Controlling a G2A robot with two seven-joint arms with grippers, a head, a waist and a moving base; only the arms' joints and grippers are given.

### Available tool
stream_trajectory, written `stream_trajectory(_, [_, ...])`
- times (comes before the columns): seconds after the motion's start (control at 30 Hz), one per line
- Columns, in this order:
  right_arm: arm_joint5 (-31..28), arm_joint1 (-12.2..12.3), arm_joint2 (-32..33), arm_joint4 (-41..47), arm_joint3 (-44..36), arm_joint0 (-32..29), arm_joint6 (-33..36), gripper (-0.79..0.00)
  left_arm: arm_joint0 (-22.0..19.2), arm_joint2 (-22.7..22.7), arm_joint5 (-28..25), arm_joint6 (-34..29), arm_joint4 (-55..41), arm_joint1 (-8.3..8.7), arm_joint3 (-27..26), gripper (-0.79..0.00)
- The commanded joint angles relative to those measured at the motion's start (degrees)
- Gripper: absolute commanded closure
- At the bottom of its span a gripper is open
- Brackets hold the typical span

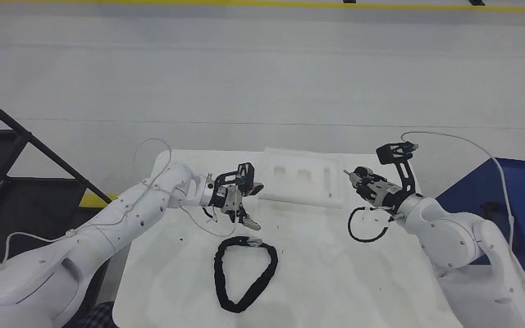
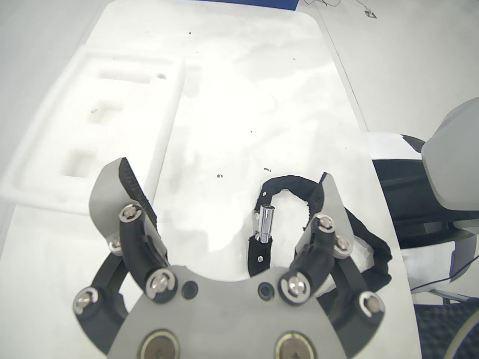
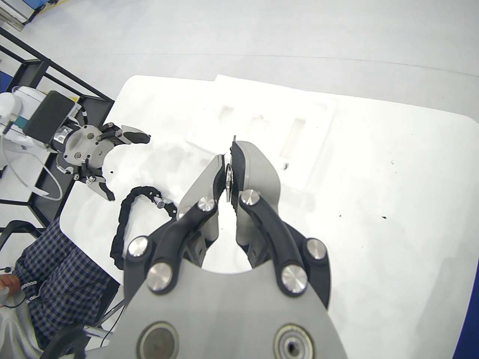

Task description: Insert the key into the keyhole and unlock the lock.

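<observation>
I am looking down at my white table [image 1: 344,279]. My left gripper [image 2: 226,177] is hanging just over it with its fingers spread wide apart, and it is holding nothing.

The lock [image 1: 244,275] is lying flat on the table on the robot's side. It is a black chain curled in a loop. Its shiny silver end [image 2: 264,224] is poking out of the black cover. It is sitting close to the left gripper, and the fingers are not touching it.

My right gripper [image 3: 228,166] is squeezing its fingers nearly together on the key [image 3: 227,180], a small flat metal piece pinched between the pads. It is holding the key up in the air over the other side of the table, well apart from the lock.

A white foam tray [image 1: 303,184] is resting at the back of the table, between the two grippers.
</observation>
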Motion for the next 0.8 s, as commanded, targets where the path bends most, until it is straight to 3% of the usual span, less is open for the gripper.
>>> stream_trajectory(0.0, [0.0, 0.0, 0.0, 0.0, 0.0, 0.0, 0.0, 0.0, -0.19, 1.0, 0.0, 0.15, -0.33, -0.3, 0.68, -0.785])
stream_trajectory(0.23, [0.0, 0.0, 0.0, 0.0, 0.0, 0.0, 0.0, 0.0, -2.28, 6.23, 0.0, -1.56, 1.93, -1.25, 2.87, -0.785])
stream_trajectory(0.47, [0.0, 0.0, 0.0, 0.0, 0.0, 0.0, 0.0, 0.0, -1.29, 6.36, 0.0, -5.23, 2.78, -1.77, 2.6, -0.785])
stream_trajectory(0.77, [0.0, 0.0, 0.0, 0.0, 0.0, 0.0, 0.0, 0.0, -1.29, 6.36, 0.0, -5.23, 2.78, -1.77, 2.6, -0.785])
